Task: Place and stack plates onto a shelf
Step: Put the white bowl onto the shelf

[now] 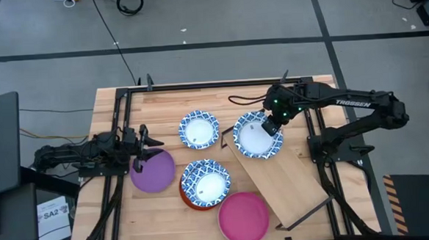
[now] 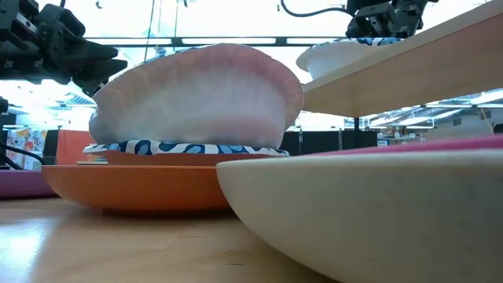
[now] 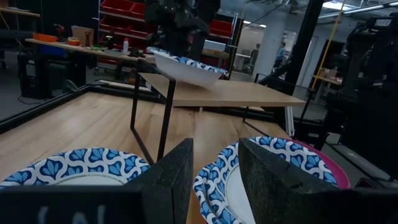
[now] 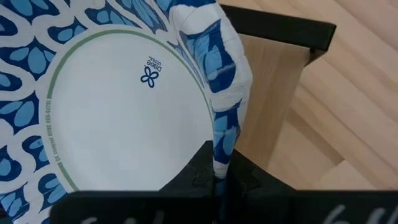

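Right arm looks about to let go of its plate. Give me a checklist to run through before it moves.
1. Right pincer shut on the blue-and-white plate rim: ok.
2. Plate over the shelf: ok, at its end.
3. Plate lying flat on the board: cannot tell.
4. Rest of the shelf bare for more plates: ok.
5. Left pincer away from the shelf, at the purple plate: ok.

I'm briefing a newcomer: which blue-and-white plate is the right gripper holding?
Find the light-wood shelf lying slantwise right of centre. The plate sits on its upper end, its rim pinched by the right gripper. It alone is on the shelf.
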